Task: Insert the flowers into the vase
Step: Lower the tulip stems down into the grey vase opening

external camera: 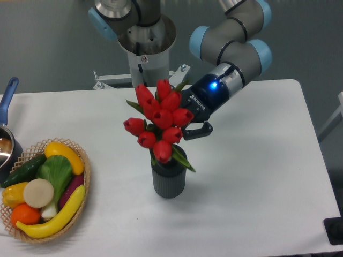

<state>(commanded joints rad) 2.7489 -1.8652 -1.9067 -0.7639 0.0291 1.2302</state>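
The flowers (162,119), a bunch of red tulip buds with green leaves, hang tilted just above the vase (169,181), and the lowest bud overlaps the vase's mouth. The stems are hidden behind the buds. The vase is a small dark grey ribbed cylinder standing upright at the table's middle. My gripper (188,124) reaches in from the upper right and presses against the right side of the bunch. It looks shut on the flowers. One dark finger (199,130) shows to the right of the buds; the other is hidden.
A wicker basket (81,184) of toy vegetables and fruit sits at the front left. A pot with a blue handle (7,95) stands at the left edge. The metal robot base (146,48) rises behind the table.
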